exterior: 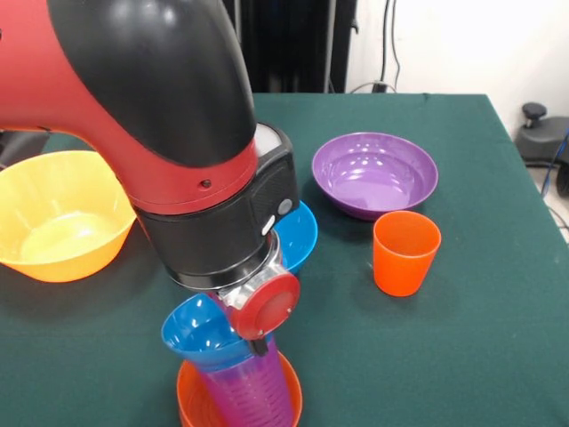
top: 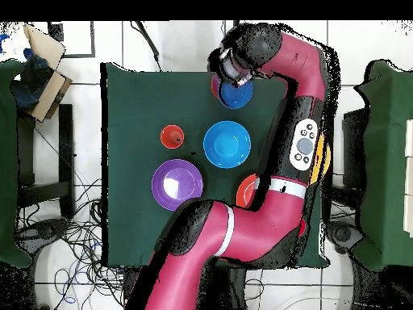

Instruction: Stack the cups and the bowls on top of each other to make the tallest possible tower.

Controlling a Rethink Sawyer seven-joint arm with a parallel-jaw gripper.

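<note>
I see a counter (exterior: 462, 338) covered in dark green cloth, with a pale wall and hanging cables behind it; from overhead, a tiled floor strewn with cables surrounds it. The red and black arm (exterior: 133, 98) fills much of my front view and reaches down over the tower (exterior: 238, 378), which stands at the counter's edge. The gripper (exterior: 260, 334) sits right at the tower's top, hidden behind the wrist and its round red cap; it has been told to close, but I cannot tell whether it has hold of anything.

The tower is a small glossy orange bowl (exterior: 191, 400) at the bottom, a translucent purple plastic tumbler (exterior: 253, 391) standing in it mouth up with its long axis near vertical, and a small blue bowl (exterior: 200, 334) on top, tilted.

Beside the tower, a medium blue plastic bowl (exterior: 302, 236) peeks out from behind the wrist. Further from the tower, an orange tumbler (exterior: 405, 252) stands upright, mouth up, just beside a wide purple bowl (exterior: 374, 173). On the tower's other side sits a large yellow-orange bowl (exterior: 58, 213), open upward.
</note>
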